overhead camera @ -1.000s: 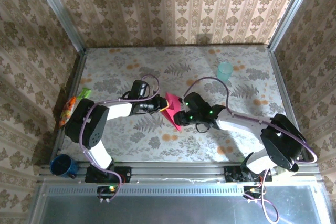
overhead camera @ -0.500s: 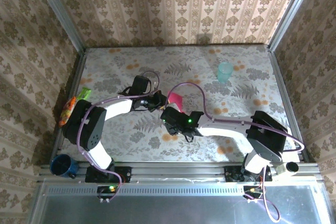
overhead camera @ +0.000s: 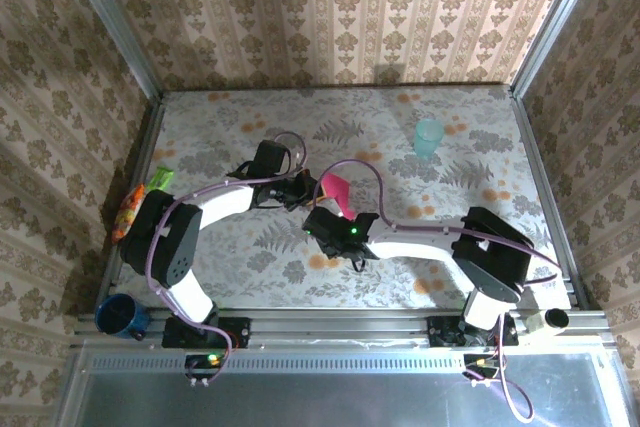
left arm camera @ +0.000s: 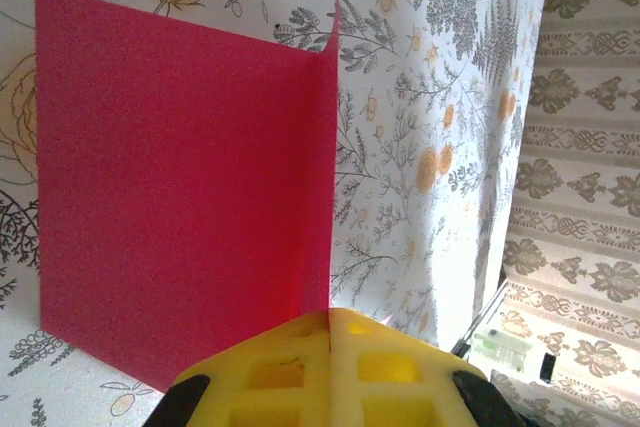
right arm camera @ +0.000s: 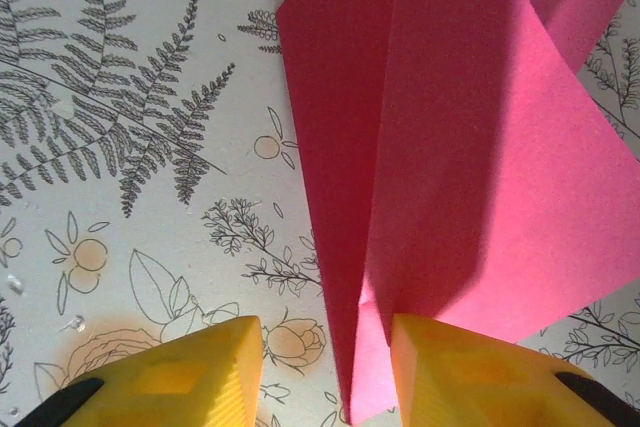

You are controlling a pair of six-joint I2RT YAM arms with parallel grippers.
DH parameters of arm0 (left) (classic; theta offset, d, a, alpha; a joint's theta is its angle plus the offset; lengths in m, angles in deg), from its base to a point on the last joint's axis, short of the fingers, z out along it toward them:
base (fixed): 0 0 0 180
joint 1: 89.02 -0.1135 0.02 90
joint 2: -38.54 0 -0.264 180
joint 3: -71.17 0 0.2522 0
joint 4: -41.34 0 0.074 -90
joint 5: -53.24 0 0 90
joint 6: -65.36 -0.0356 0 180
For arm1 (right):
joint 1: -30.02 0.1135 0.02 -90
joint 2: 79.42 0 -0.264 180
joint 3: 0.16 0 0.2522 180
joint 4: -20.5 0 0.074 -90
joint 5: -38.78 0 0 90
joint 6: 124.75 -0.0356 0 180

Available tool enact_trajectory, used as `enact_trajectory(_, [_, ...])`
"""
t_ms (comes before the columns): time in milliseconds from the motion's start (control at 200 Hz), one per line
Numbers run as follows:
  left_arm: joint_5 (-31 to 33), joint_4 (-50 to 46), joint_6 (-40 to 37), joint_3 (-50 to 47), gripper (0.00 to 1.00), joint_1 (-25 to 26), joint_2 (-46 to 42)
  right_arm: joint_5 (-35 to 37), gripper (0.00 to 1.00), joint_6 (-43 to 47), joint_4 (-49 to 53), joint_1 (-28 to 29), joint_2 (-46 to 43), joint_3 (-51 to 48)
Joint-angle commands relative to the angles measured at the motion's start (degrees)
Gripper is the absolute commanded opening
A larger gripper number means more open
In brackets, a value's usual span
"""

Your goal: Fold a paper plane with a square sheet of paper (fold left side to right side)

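The square sheet of paper (overhead camera: 335,190) is magenta-red and lies mid-table, partly folded, with one flap standing up. In the left wrist view the sheet (left arm camera: 180,177) stands up as a panel and its fold runs into the seam of my left gripper (left arm camera: 331,319), which is shut on the paper's edge. My left gripper (overhead camera: 305,192) is at the sheet's left side. My right gripper (overhead camera: 340,215) is at the near side, open. A pointed folded corner of the sheet (right arm camera: 450,147) lies between its yellow fingers (right arm camera: 225,367), close to the right one. The paper plane is this folded sheet.
A pale teal cup (overhead camera: 429,136) stands at the back right. Green-and-orange packets (overhead camera: 135,202) lie at the left edge, and a blue mug (overhead camera: 120,317) sits by the near left rail. Metal rails and papered walls border the floral table (overhead camera: 480,187).
My right arm has swung left, from the sheet's right side to its near side. My left gripper has closed on the paper's edge. The sheet now shows smaller from above.
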Motion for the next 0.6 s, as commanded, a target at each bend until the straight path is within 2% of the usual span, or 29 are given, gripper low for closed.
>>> enact_trajectory(0, [-0.6,-1.5,0.4,1.4,0.0,0.3,-0.3,2.5,0.39,-0.3,0.4,0.4,1.3,1.8])
enact_trajectory(595, [-0.3,-1.3,1.0,1.0,0.0,0.4,-0.8,4.8,0.33,-0.4,0.3,-0.6,3.9,2.9])
